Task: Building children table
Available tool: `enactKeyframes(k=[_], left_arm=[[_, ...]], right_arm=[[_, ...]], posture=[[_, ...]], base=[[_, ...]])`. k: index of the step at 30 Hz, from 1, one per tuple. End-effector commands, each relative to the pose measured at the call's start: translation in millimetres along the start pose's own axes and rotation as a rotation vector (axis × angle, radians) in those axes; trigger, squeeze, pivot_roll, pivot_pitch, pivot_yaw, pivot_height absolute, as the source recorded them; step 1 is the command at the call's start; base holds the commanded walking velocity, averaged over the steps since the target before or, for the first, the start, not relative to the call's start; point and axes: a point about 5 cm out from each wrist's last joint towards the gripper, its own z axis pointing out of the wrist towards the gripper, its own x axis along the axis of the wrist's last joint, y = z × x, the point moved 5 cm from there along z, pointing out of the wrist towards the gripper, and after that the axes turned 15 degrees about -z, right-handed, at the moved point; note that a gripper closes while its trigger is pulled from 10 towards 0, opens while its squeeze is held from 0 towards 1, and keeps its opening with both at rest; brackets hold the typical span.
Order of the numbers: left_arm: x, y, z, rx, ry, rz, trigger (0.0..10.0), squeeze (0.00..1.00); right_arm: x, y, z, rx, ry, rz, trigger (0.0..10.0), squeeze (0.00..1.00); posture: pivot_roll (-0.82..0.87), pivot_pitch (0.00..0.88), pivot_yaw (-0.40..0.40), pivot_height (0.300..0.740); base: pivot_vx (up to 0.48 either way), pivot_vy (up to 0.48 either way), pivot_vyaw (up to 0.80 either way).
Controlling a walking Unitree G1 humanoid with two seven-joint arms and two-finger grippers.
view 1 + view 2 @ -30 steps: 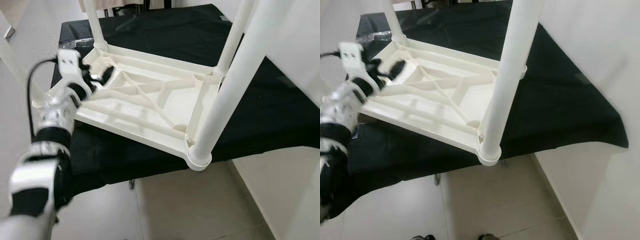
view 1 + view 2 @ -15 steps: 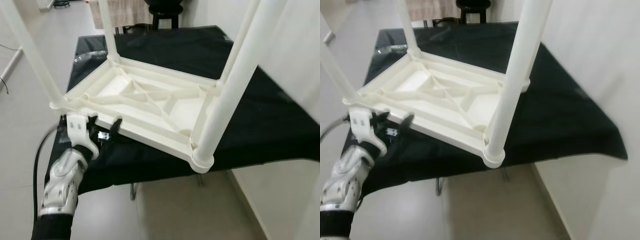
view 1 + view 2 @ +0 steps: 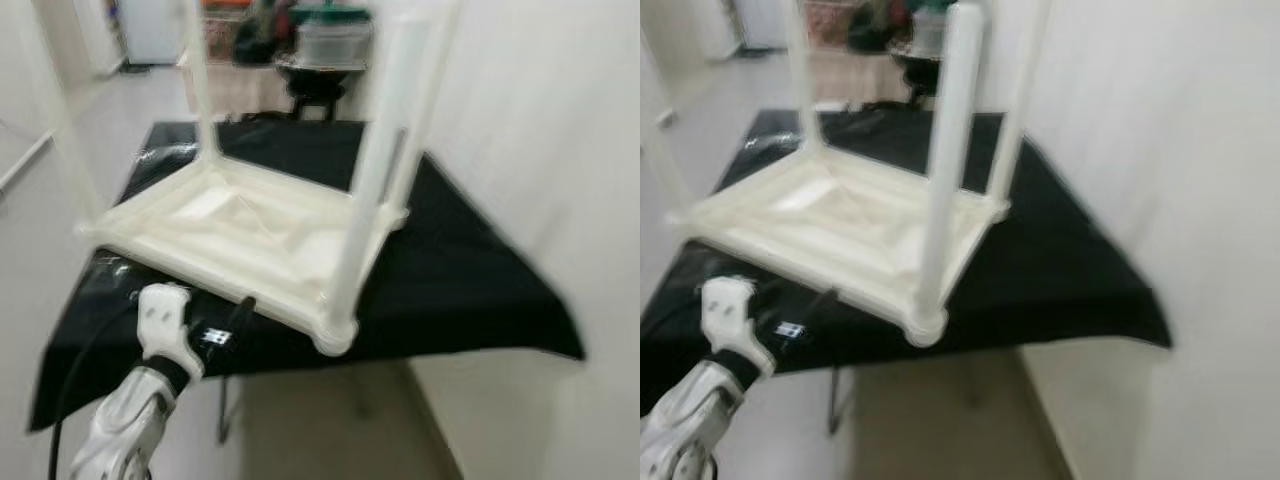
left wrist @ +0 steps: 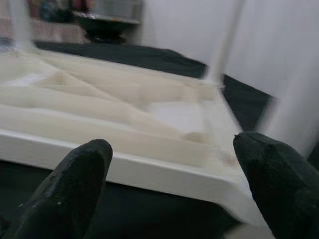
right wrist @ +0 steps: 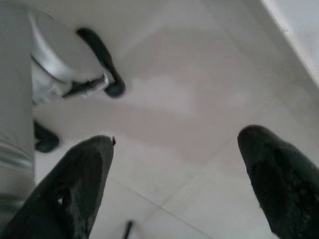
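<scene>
Table (image 3: 235, 235) upturned (four legs up)

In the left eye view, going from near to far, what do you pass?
Left end effector with open black fingers → upside-down white plastic children's table on the black cloth-covered surface → dark round stool beyond.

Children table (image 3: 250, 230): motion-blurred; leg tops cut off by the upper edge.
Far clutter (image 3: 320, 40): too blurred to identify.
Left claw (image 3: 215, 325): blurred, arm cut off at the bottom edge.
Desk (image 3: 470, 290): its legs are partly hidden by the black cloth.
</scene>
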Motion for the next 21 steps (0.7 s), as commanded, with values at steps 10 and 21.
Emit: enactKeyframes(k=[10,21], left_arm=[[-8.1,20.0,5.6,-0.019,-0.033,-0.033,10.0,0.0],[-9.1,21.8,9.8,-0.002,-0.044,-0.025,10.0,0.0]], right_arm=[[366.1,-126.7,-266.9,0.116,1.403,-0.916,10.0,0.0],[345.2,-173.1,-306.4,0.324,1.575,-1.092,10.0,0.0]], posture=[[0.02,0.0,-0.083,0.74],[0.01,0.0,-0.086,0.74]], base=[[0.0,-0.384,0.0],[0.0,0.0,0.0]])
